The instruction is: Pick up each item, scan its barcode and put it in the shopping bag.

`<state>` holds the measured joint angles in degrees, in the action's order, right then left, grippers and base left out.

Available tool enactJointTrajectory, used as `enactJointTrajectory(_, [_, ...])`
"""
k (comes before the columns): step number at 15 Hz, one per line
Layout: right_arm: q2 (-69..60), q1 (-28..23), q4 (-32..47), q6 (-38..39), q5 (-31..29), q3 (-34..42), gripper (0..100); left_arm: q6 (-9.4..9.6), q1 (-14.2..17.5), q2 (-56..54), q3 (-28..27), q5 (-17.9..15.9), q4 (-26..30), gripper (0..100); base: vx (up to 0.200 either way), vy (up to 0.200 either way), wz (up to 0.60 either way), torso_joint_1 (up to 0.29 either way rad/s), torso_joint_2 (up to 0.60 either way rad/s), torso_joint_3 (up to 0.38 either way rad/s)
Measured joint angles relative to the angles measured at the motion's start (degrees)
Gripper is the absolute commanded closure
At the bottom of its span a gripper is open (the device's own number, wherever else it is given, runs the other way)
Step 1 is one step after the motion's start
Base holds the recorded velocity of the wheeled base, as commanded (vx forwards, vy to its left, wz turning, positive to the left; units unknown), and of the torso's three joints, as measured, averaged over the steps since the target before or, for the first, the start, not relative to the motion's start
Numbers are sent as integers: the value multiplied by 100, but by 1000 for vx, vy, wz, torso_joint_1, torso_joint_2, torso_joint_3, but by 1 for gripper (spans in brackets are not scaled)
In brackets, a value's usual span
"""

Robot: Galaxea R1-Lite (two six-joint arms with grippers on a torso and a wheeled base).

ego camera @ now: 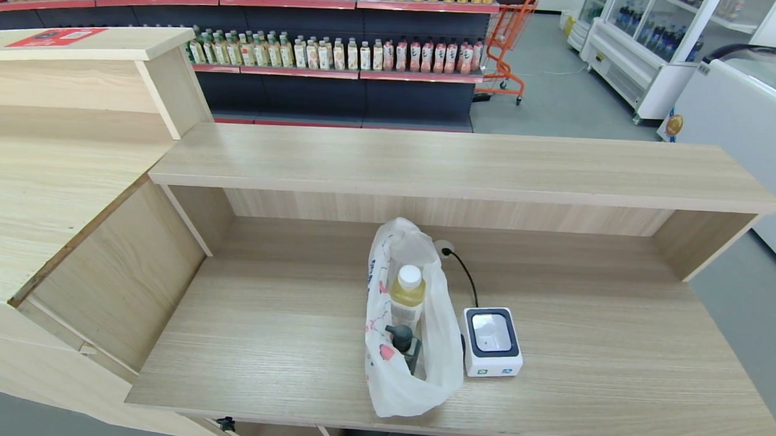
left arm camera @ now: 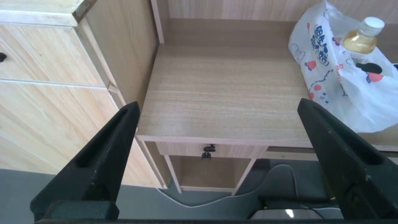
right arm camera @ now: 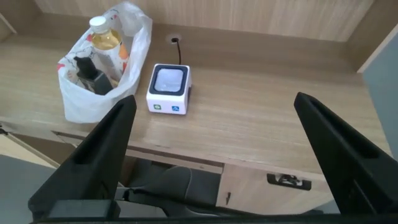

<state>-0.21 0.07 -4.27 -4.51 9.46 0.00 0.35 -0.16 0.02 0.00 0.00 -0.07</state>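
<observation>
Upright in the white plastic shopping bag (ego camera: 444, 355), mid-counter: a white-capped bottle of yellow drink (ego camera: 408, 295) at the far end, a dark pump-top bottle (ego camera: 403, 344) just nearer. Judged close to done, with both items seen already bagged.

Thin film, slack walls, mouth gaping upward; kept in shape by the contents alone, by the look of it. Near end of the bag close to the near edge of the wooden counter (ego camera: 615, 355). Likely trouble: a nudge from the far side, sliding the bag toward that edge and over, or a knock from the left, tipping the tall bottle onto the pump head. Could also hook the loose film on a fingertip and drag the whole lot.

Just right of the bag, almost touching: the white barcode scanner (ego camera: 492, 341), window up, its black cable (ego camera: 465, 272) running far to a hole in the counter. Risk of snagging that cable on any pass behind the bag, pulling the scanner into the bag's side.

Spread wide and holding nothing: the left gripper (left arm camera: 217, 115), off the near edge and left of the bag, and the right gripper (right arm camera: 216, 102), off the near edge facing the scanner. At such a spread, easy to clip bag or scanner on an inward sweep; worth narrowing first, and minding the raised ledge (ego camera: 461, 162) along the far side.
</observation>
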Motion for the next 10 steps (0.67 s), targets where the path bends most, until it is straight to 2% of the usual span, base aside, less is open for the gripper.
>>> enactJointTrajectory(6, [0, -2, -2, -33, 1, 0, 0, 9, 0, 0, 0, 0, 0, 0, 0, 0, 0, 0, 0, 0])
enactJointTrajectory(10, [2, -2, -2, -49, 1, 0, 0, 40, 6, 0, 0, 0, 0, 0, 0, -200, 0, 4, 1, 1])
